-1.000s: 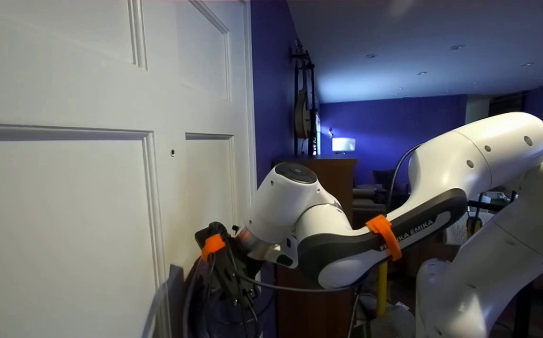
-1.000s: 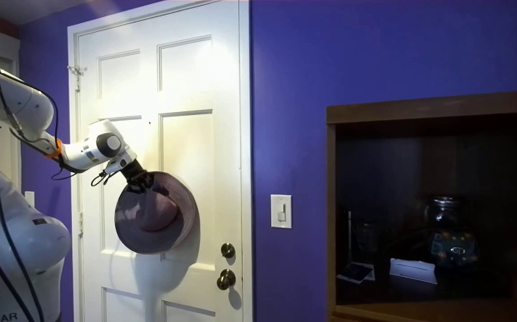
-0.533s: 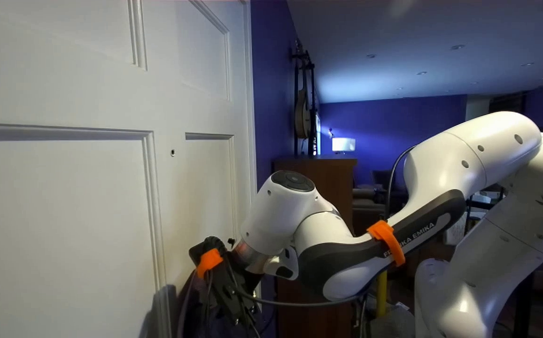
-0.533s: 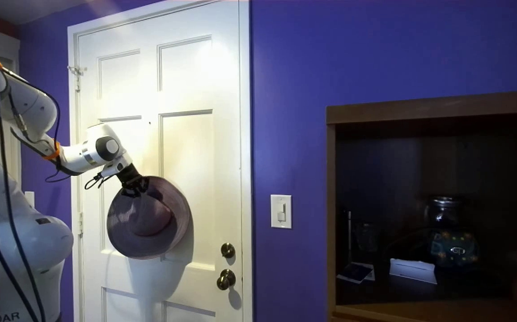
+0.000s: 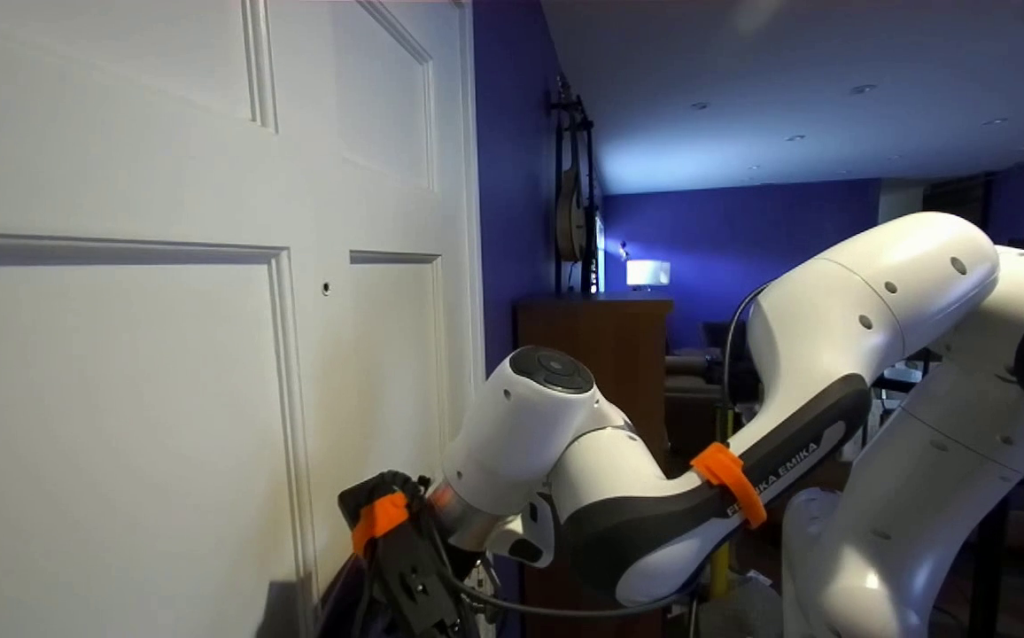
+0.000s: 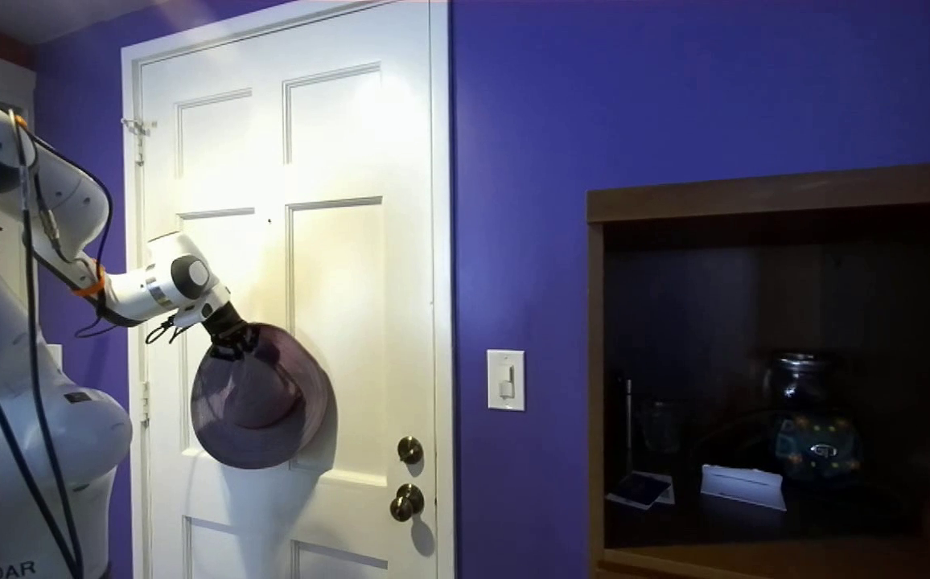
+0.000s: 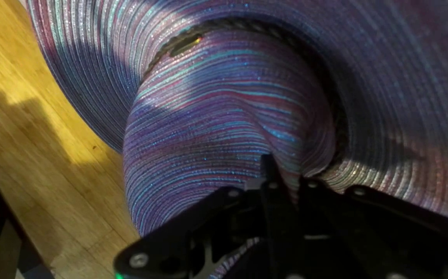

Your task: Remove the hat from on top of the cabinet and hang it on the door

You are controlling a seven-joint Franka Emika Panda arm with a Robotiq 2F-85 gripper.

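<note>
Glittery, ribbed, woven-looking hat

Arm bent, forearm sloping down; wrist angled downward; gripper tilted at its lower end; black fingers squeezed close together.

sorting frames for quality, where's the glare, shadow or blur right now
In an exterior view, glare washes out the upper part of the door, the hat throws a shadow onto it, and the inside of the cabinet is dark; in the wrist view, the floor is part bright, part shadowed, and the hat looks softer toward the right.
</note>
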